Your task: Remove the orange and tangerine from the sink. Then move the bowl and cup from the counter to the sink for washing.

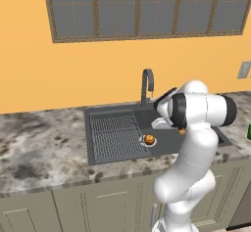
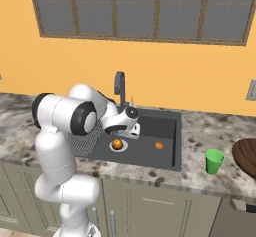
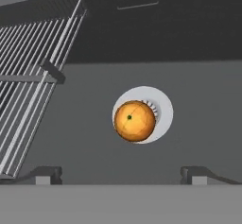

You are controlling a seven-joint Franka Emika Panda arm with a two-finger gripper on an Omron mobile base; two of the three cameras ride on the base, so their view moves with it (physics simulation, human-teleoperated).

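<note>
Two fruits: both lie in the sink (image 2: 170,118); one orange (image 3: 134,121) sits on the silver drain (image 3: 163,106).
Gripper (image 3: 121,175): jaws wide apart, empty, poised above that orange.
Cup (image 2: 215,161): on the counter (image 2: 200,173), beside the bowl (image 2: 247,153).

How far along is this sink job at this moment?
Nothing looks done. Both fruits lie in the sink: one on the drain, another beside it. The open gripper hangs above the drain fruit. The cup and bowl wait on the counter.
</note>
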